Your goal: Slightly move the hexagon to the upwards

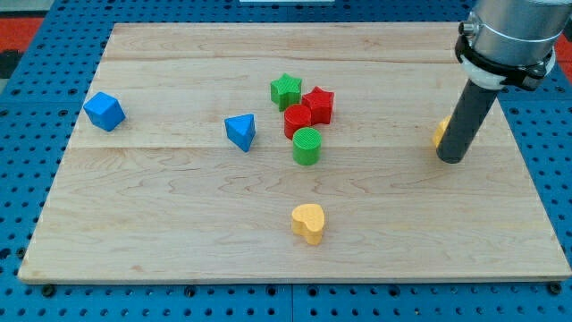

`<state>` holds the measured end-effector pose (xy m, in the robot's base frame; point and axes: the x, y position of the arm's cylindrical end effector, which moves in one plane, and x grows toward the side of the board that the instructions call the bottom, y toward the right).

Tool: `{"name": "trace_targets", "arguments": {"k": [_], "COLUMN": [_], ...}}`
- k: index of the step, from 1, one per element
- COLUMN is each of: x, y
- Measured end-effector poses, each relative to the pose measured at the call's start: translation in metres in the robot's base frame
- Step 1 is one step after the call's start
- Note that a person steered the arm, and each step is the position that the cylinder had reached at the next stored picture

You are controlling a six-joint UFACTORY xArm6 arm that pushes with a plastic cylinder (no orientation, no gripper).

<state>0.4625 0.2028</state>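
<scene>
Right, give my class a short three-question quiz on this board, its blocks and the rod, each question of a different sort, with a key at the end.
1. True or false: my tip touches the yellow heart.
2. Which colour is the half-hidden block just behind my tip, at the view's right? A) green B) yellow C) blue
3. Count: how many blocks on the board are red?

Key
1. False: the heart lies far off, toward the view's bottom middle.
2. B.
3. Two: the red star and the red round block.
</scene>
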Motion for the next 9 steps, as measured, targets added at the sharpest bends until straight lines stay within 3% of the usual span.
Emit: {"name": "trace_targets", "arguments": {"k": [1, 3, 5, 8, 9], "x": [0.005, -0.035, -0.011, -0.05, 0.004], "y": [0.006, 0.047, 0.012, 0.009, 0.011]}}
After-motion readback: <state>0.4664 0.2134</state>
